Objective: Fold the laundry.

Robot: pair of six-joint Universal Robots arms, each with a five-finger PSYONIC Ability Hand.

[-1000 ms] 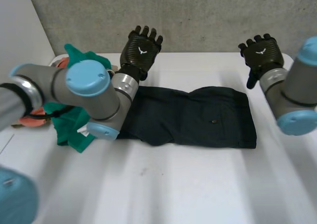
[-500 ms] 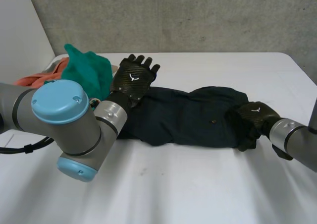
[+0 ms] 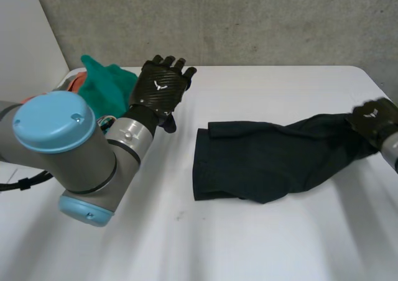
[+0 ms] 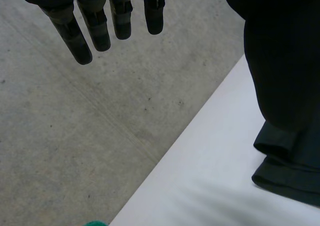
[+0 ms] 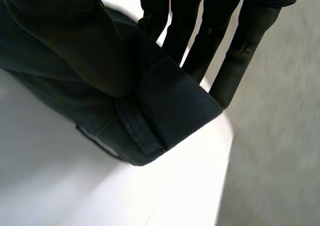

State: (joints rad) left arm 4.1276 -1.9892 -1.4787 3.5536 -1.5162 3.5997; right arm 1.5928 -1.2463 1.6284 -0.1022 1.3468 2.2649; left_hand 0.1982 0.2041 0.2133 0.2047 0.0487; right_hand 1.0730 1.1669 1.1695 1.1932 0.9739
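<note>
So the dark garment (image 3: 261, 160) is on the right half of the table (image 3: 186, 244). Its left end lies flat and its right end is raised off the surface near the table's right edge. The right hand (image 3: 373, 120) has that raised end pinched between thumb and fingers. The left hand (image 3: 158, 89) is well clear of it, fingers straight and holding nothing, just beside the green cloth (image 3: 106, 85) at the back left.
</note>
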